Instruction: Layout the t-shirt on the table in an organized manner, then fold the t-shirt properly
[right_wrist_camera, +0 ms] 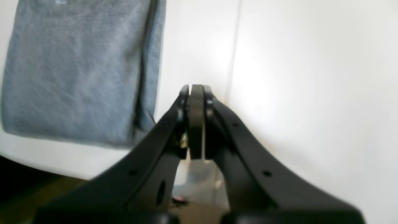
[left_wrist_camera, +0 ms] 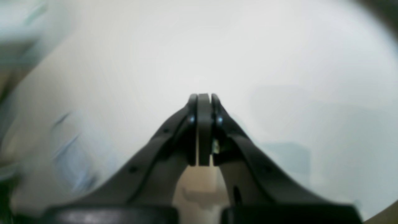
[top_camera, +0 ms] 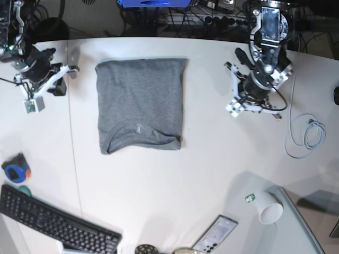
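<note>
The grey t-shirt [top_camera: 140, 106] lies folded into a neat rectangle on the white table [top_camera: 175, 174], left of centre; its small pale label faces the near side. In the right wrist view the t-shirt [right_wrist_camera: 77, 71] fills the upper left, beside the table seam [right_wrist_camera: 231, 62]. My right gripper [right_wrist_camera: 196, 90] is shut with nothing in it, and hovers left of the shirt [top_camera: 66, 70]. My left gripper [left_wrist_camera: 203, 98] is also shut and holds nothing, above bare table well right of the shirt [top_camera: 241, 59]. The left wrist view is blurred.
A black keyboard [top_camera: 53, 225] and a blue tape measure [top_camera: 13, 169] sit at the near left. A white cup [top_camera: 270, 211], a phone [top_camera: 214, 235] and a grey board [top_camera: 302, 222] lie at the near right. A coiled white cable [top_camera: 310, 132] rests at the right edge.
</note>
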